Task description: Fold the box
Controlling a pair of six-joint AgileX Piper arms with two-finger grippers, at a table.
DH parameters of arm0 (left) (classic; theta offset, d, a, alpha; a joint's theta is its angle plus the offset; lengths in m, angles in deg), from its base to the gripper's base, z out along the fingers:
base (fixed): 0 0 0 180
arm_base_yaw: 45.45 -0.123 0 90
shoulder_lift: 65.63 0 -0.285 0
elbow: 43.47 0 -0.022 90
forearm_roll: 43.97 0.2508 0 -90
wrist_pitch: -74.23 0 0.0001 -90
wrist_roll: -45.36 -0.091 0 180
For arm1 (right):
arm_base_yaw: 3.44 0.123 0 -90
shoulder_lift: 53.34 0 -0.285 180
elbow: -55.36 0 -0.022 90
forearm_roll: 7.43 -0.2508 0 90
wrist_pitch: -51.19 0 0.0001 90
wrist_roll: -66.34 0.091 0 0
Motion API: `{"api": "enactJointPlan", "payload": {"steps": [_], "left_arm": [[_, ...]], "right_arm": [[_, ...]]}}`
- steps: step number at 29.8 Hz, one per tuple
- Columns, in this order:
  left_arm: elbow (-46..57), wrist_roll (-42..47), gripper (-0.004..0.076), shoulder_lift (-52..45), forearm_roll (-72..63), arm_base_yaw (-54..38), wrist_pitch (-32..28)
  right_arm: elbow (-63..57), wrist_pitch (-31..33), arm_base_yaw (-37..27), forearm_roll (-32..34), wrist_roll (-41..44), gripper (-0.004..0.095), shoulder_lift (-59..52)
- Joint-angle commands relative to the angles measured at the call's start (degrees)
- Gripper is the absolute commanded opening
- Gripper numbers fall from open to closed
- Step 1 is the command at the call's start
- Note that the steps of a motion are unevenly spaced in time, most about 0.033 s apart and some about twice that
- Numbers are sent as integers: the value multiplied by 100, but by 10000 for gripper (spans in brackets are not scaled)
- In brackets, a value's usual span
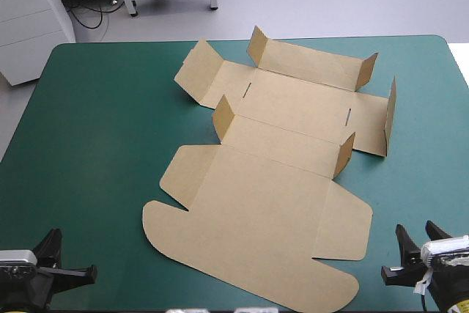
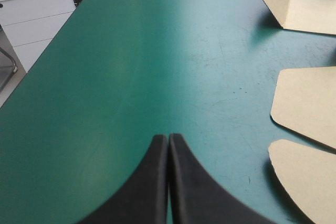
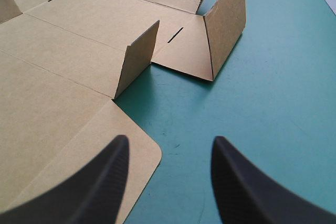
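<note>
Teal-green table (image 1: 95,122); brown box (image 1: 271,188) across its middle, mostly flat, small flaps (image 1: 223,115) upright toward the far edge. Folding barely begun, seemingly. Left gripper (image 2: 168,139) pinched together at the near left corner, right gripper (image 3: 169,141) spread wide at the near right. Next, probably: reaching in, raising a wall. Board behind the upright flaps visible.
</note>
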Motion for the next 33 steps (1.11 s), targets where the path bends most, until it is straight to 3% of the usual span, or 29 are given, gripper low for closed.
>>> {"api": "enactJointPlan", "payload": {"steps": [1,10,16,24,33], "left_arm": [[-114,24,-32,-84,-29,23,-424],[-114,24,-32,-84,-29,23,-424],[-114,24,-32,-84,-55,23,-424],[-114,24,-32,-84,-55,23,-424],[-114,24,-32,-84,-55,23,-424]], "right_arm": [[185,-462,-10,35,-16,679,95],[185,-449,-10,35,15,703,105],[465,-99,-10,35,623,704,623],[2009,27,-10,-35,1746,703,2387],[3851,728,-10,-473,2015,702,4912]]}}
